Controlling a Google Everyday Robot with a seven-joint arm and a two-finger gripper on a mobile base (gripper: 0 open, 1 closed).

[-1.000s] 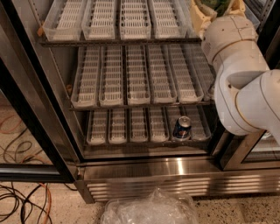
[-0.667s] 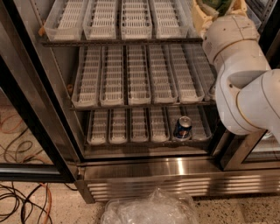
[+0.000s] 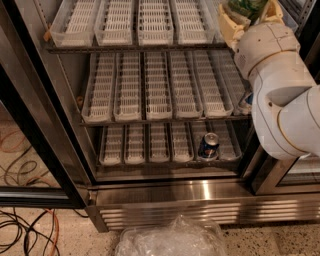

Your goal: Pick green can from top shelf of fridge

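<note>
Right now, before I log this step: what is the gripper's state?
Gripper: upper right of the view, around the tall slim green can; whether it is open or closed cannot be told.

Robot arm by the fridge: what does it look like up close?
The bulky white robot arm is built of smooth rounded shells with a thin yellowish seam line; no cables or markings show. Its pale yellow gripper sits at the top right of the view.

We see soft light inside the fridge [image 3: 190, 192], glare on its steel base. The claw [image 3: 247, 16], at its upper right, is brightly lit.
</note>
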